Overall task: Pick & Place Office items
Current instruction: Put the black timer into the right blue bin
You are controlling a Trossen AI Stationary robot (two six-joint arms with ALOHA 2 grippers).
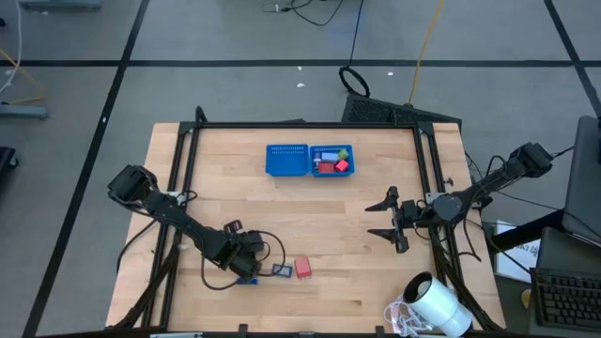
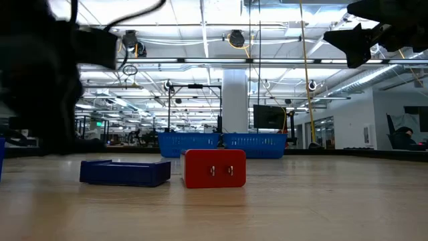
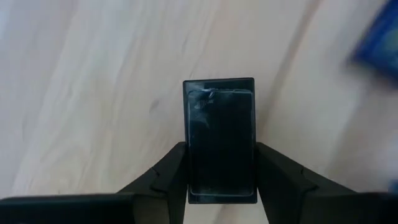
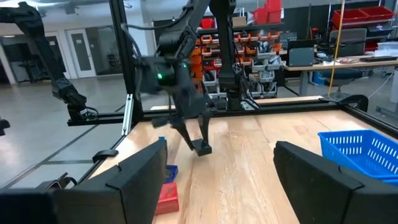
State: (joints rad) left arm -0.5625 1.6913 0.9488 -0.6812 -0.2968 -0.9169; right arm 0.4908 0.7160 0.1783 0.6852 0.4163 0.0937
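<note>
My left gripper (image 1: 250,261) is at the table's near left part, shut on a small dark grey rectangular piece (image 3: 221,140); the right wrist view shows that piece (image 4: 202,148) at the end of the left arm, low over the wood. Beside it on the table lie a red block (image 1: 303,268) (image 2: 214,167) and a flat dark blue piece (image 1: 280,270) (image 2: 125,172), each on its broad face. My right gripper (image 1: 392,218) hovers open over the table's right side, holding nothing. The blue mesh tray (image 1: 310,160) holds red and light blue pieces in its right compartment. My left gripper pinches the dark grey piece by its two long sides (image 3: 186,174) between the two fingers (image 3: 165,180). The fingers lie along the piece, coming from above and slanting down. Its free end (image 3: 219,87) sticks out past the fingertips. Whether it touches the table I cannot tell.
A big white cylinder (image 1: 437,305) with a white cord lies at the table's near right corner. The tray sits at the far middle of the table (image 1: 376,282). A black frame runs along the table's left, far and right edges. Another small blue bit (image 1: 246,280) lies under the left gripper.
</note>
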